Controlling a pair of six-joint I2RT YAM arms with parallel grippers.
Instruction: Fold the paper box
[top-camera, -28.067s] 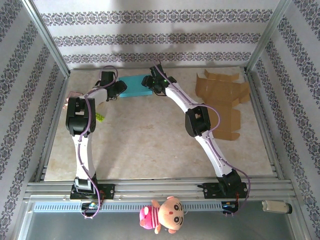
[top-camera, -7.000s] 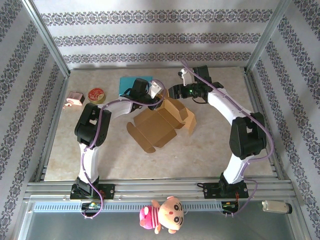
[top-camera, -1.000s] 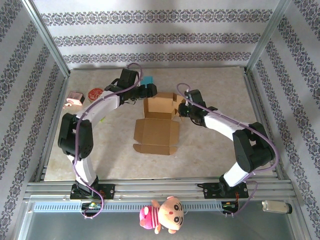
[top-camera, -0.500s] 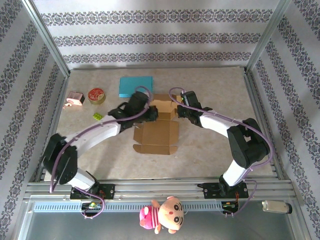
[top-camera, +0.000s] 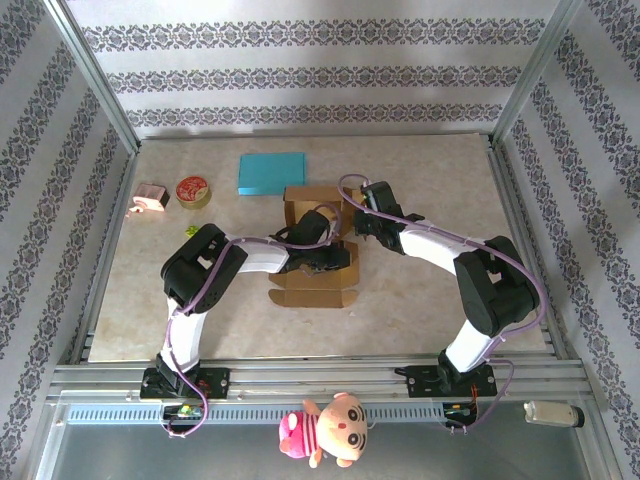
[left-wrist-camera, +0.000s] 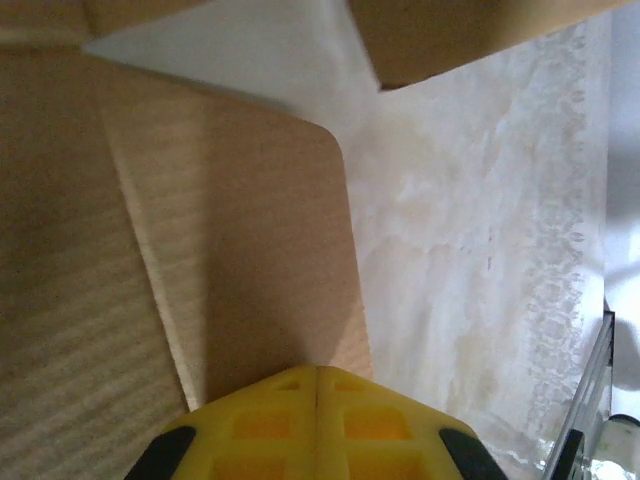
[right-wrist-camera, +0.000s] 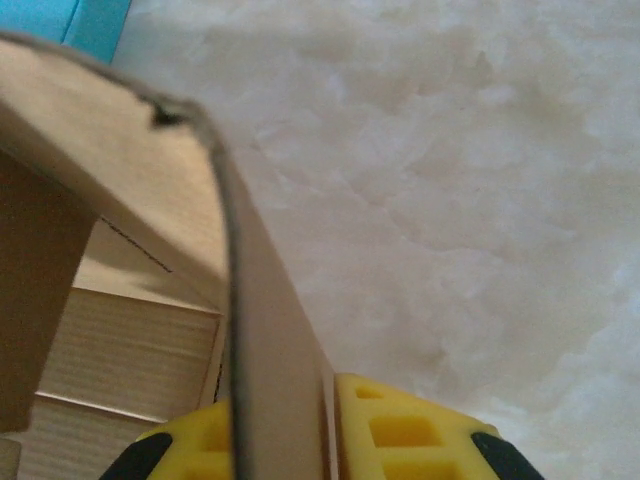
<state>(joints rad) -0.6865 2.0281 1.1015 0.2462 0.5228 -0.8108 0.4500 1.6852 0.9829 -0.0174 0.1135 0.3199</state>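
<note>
**Both claws closed at the half-raised paper box**

Found the paper box (top-camera: 312, 200) near the middle of the table (top-camera: 450, 180), half raised, with back and side walls upright and a wide front flap (top-camera: 315, 287) lying flat toward the arms. Spotted the left gripper (top-camera: 322, 252) low over the box, between the upright walls and that flat flap. Checked it from the left wrist: jaws fully closed, yellow fingers (left-wrist-camera: 250, 425) pressed together along a thin seam, nothing pinched between them. Saw a round-cornered flap (left-wrist-camera: 235, 260) lying just past the tips, over the marbled tabletop. Spotted the right gripper (top-camera: 356, 226) at the box's right wall (right-wrist-camera: 265, 330). Confirmed from the right wrist: jaws nearly closed and clamped on that upright cardboard, one yellow finger on each side, the wall's edge running up between them. Noted a teal sheet (top-camera: 271, 172) just behind the box's left rear corner. Noted also a round red tin (top-camera: 191, 190) and a small pink item (top-camera: 150, 197) side by side near the table's left edge, and a plush doll (top-camera: 325, 432) at the near rail.
</note>
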